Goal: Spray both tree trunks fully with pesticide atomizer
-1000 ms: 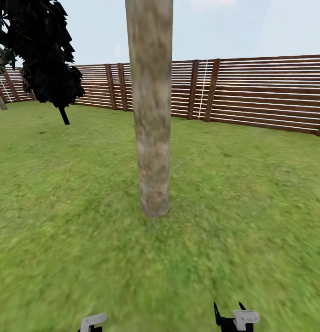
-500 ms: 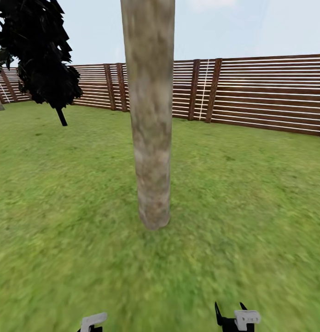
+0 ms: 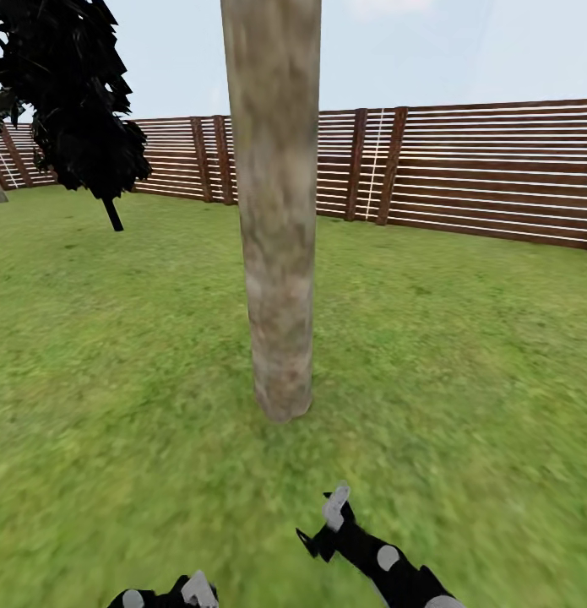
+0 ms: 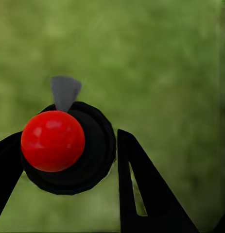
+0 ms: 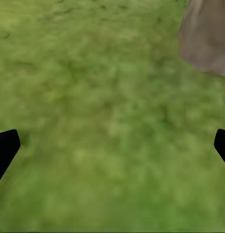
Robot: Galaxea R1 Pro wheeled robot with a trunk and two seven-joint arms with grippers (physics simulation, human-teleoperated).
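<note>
One trunk (image 3: 276,253), two claws (image 3: 323,528) (image 4: 68,160)

We saw our left gripper (image 4: 68,160) closed around the pesticide atomizer (image 4: 88,155), its red cap (image 4: 53,141) facing the camera, a grey nozzle (image 4: 64,91) beyond it, blurred grass (image 4: 161,63) behind.

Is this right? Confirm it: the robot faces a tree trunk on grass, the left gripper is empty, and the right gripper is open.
One thing is wrong: the left gripper is not empty. The left wrist view shows its fingers closed around the atomizer, black with a red cap. The rest stands: the trunk rises from the grass straight ahead, and the right gripper is open.
</note>
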